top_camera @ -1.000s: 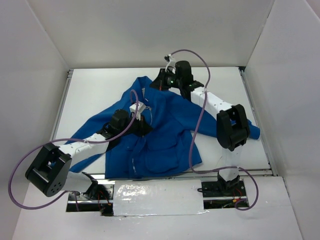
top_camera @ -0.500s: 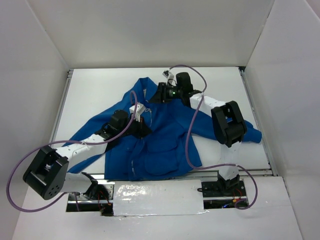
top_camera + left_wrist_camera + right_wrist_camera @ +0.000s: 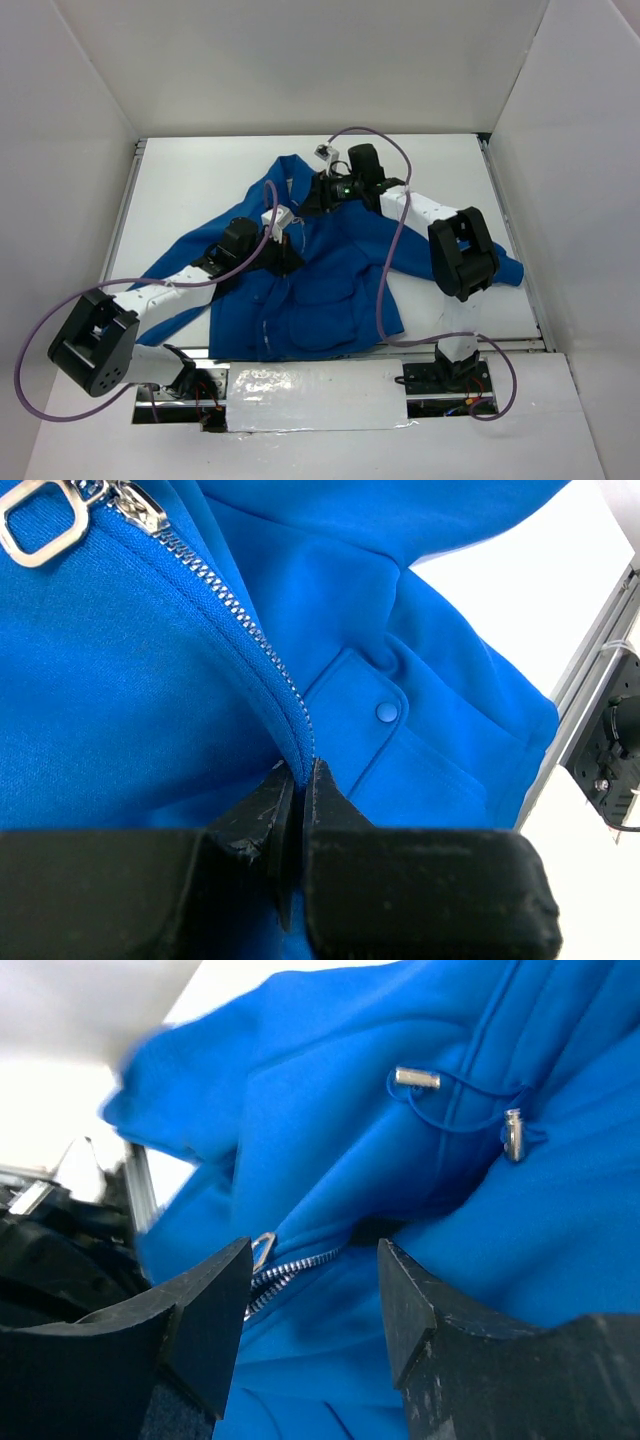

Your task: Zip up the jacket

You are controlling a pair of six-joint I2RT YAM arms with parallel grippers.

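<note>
Fabric limp, zipper firm

We see the jacket [image 3: 320,285] spread across the worktop [image 3: 200,185]. Its blue, fleecy cloth will likely bunch and slide unless pinned. Our left end effector [image 3: 298,785] is clenched on the jacket's front edge, where the silver zipper [image 3: 232,615] runs in. Our right end effector [image 3: 315,1285] is released, jaws apart short of the ring-shaped metal pull [image 3: 263,1250]. We judge that pull the best hold.
</note>
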